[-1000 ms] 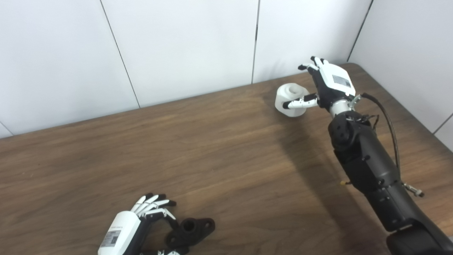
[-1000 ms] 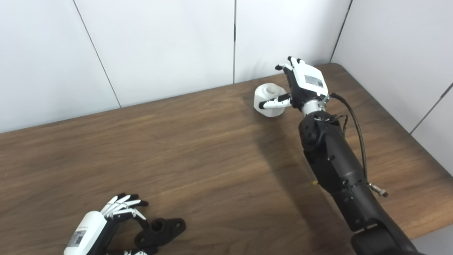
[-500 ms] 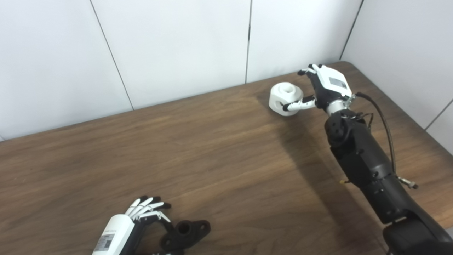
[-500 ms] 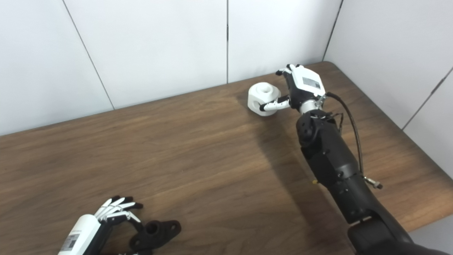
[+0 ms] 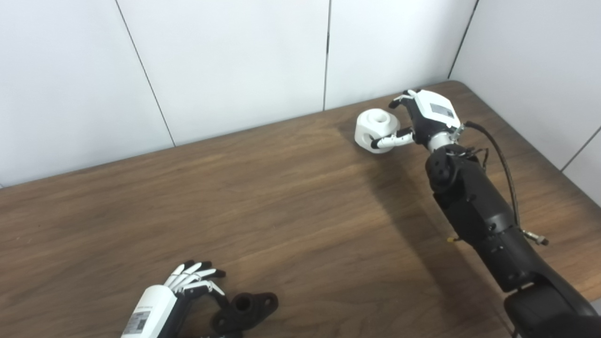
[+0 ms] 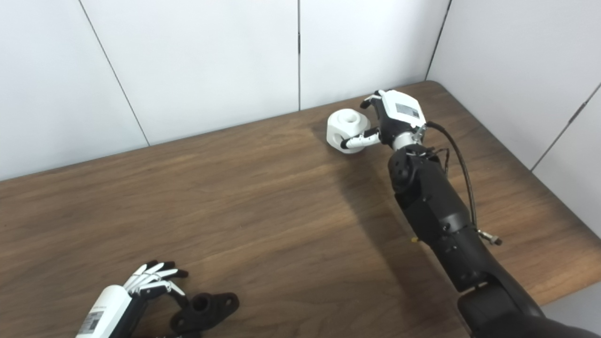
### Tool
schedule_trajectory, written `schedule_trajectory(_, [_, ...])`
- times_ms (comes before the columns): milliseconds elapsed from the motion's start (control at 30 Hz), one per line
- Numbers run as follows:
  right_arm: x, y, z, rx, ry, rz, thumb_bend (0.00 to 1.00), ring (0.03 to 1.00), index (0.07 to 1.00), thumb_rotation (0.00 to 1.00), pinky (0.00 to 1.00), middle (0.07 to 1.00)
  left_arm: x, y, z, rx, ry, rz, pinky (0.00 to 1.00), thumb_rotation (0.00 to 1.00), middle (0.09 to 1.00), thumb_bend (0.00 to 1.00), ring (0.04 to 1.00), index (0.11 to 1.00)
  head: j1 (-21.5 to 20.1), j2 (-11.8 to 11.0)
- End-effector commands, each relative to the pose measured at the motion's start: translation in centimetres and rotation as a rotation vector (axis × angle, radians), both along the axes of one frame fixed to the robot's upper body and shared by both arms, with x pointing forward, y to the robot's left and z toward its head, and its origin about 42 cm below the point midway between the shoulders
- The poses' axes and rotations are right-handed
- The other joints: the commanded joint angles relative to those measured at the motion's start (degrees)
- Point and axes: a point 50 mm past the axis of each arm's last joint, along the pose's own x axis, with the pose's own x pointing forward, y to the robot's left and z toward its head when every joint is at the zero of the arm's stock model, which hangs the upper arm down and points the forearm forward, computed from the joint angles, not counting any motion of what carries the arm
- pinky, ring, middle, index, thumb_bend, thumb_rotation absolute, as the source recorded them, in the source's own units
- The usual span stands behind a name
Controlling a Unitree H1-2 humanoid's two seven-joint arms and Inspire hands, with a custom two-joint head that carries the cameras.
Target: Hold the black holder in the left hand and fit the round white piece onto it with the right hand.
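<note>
The round white piece (image 5: pixel 377 129) rests on the table near the far right corner; it also shows in the right eye view (image 6: pixel 346 135). My right hand (image 5: pixel 425 117) is closing on it, with the thumb along its front and the fingers curled but still short of its back right. The black holder (image 5: pixel 245 309) lies flat at the table's near left edge. My left hand (image 5: pixel 181 293) is at the holder's left end, its index finger and thumb pinching it and the other fingers spread. The thumb is mostly cut off by the picture's bottom edge.
The brown wooden table (image 5: pixel 281 211) meets white wall panels at the back and on the right. My right forearm (image 5: pixel 483 220) and its cable stretch over the table's right side. The table's right edge runs close beside the arm.
The camera has shifted a little. My right hand's fingers have curled toward the back of the white piece but do not yet rest on it. My left hand still pinches the holder.
</note>
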Motion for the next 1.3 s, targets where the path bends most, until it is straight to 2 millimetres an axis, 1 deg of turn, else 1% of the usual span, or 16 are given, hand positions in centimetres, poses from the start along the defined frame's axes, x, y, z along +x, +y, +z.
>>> schedule_trajectory(0, [0.83, 0.02, 2.74, -0.018, -0.084, -0.003, 0.78, 0.987, 0.755, 0.42, 0.90, 0.936, -0.57, 1.00, -0.52, 0.053, 0.033, 0.010, 0.94, 0.06, 0.785, 0.52, 0.878, 0.486, -0.08, 0.08])
schedule_trajectory(167, [1.07, 0.30, 2.66, -0.027, -0.075, 0.009, 0.78, 0.983, 0.754, 0.43, 0.88, 0.935, -0.62, 0.89, -0.44, 0.047, 0.031, 0.009, 0.94, 0.06, 0.783, 0.52, 0.876, 0.485, 0.53, 0.59])
schedule_trajectory(467, [1.42, 0.54, 2.44, -0.015, -0.073, 0.012, 0.78, 0.979, 0.751, 0.43, 0.88, 0.932, -0.66, 0.57, -0.28, 0.053, 0.026, 0.005, 0.93, 0.06, 0.785, 0.52, 0.878, 0.485, 0.95, 0.72])
schedule_trajectory(767, [1.40, 0.55, 2.32, -0.015, -0.069, 0.012, 0.77, 0.977, 0.746, 0.43, 0.87, 0.928, -0.71, 0.57, -0.30, 0.056, 0.024, 0.007, 0.93, 0.06, 0.785, 0.52, 0.878, 0.485, 0.72, 0.23])
schedule_trajectory(1267, [1.16, 0.26, 2.26, -0.020, -0.084, 0.024, 0.76, 0.961, 0.680, 0.39, 0.86, 0.909, -0.71, 0.67, -0.27, 0.056, 0.021, 0.003, 0.93, 0.05, 0.783, 0.52, 0.875, 0.485, 0.97, 0.40])
